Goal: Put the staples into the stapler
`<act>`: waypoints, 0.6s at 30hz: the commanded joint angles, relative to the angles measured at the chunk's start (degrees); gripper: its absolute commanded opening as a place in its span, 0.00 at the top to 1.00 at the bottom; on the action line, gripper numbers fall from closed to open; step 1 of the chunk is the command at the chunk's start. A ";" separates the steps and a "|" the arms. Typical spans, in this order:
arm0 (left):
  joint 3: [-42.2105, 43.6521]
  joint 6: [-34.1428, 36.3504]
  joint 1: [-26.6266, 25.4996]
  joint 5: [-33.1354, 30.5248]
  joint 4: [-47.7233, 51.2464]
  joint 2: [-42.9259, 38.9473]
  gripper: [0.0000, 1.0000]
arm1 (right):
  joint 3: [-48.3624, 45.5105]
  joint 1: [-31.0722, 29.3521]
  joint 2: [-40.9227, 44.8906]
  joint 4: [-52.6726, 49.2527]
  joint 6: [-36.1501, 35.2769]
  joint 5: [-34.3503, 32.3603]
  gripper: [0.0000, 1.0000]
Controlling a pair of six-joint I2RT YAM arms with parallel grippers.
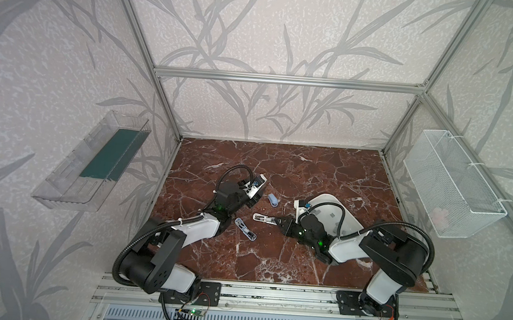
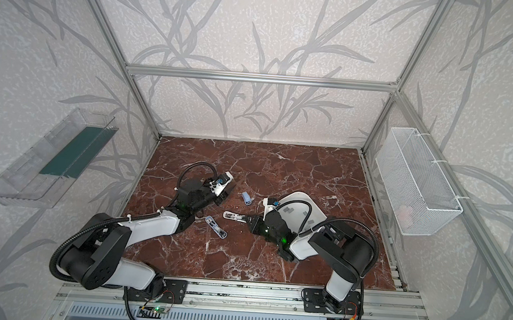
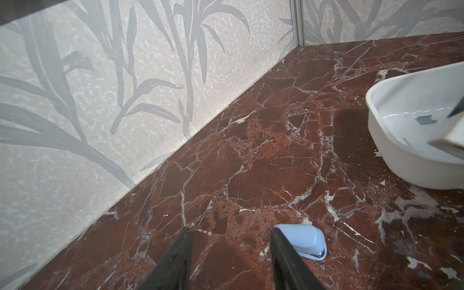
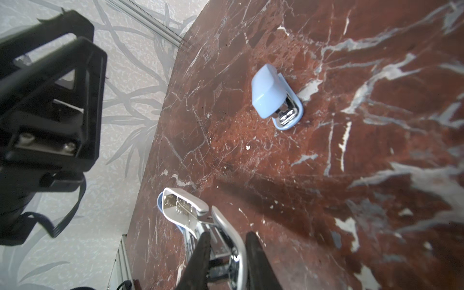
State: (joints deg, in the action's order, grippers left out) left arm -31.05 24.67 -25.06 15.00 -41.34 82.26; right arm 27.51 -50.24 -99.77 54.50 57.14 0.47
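**Step in hand: steady the opened stapler and fetch a staple strip**

Top views: the right gripper (image 1: pixel 277 221) is closed on the rear of the open stapler (image 1: pixel 262 218). The staples (image 1: pixel 331 215) lie in the white tray (image 1: pixel 328 200) just behind. Left wrist view: the left gripper (image 3: pixel 231 233) is part-open and empty, beside a closed blue stapler (image 3: pixel 301 241). Right wrist view: the lid is swung open. Hold the stapler level and feed the strip in lengthwise.
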 commanded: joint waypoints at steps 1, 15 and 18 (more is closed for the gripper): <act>-1.47 2.27 0.32 3.09 2.59 -0.29 0.48 | 1.40 -0.30 -2.93 -2.08 -0.85 -0.75 0.89; 0.46 11.21 0.71 24.33 -2.58 4.59 0.50 | -1.63 -1.28 -4.33 -0.27 1.12 -2.38 0.59; -2.25 13.87 0.84 28.80 2.36 7.19 0.51 | -2.10 -1.25 -0.56 -3.25 -1.27 -3.03 0.51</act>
State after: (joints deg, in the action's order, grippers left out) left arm -31.83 34.30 -24.58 35.22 -40.64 87.64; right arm 26.46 -51.29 -102.98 54.41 57.82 -0.73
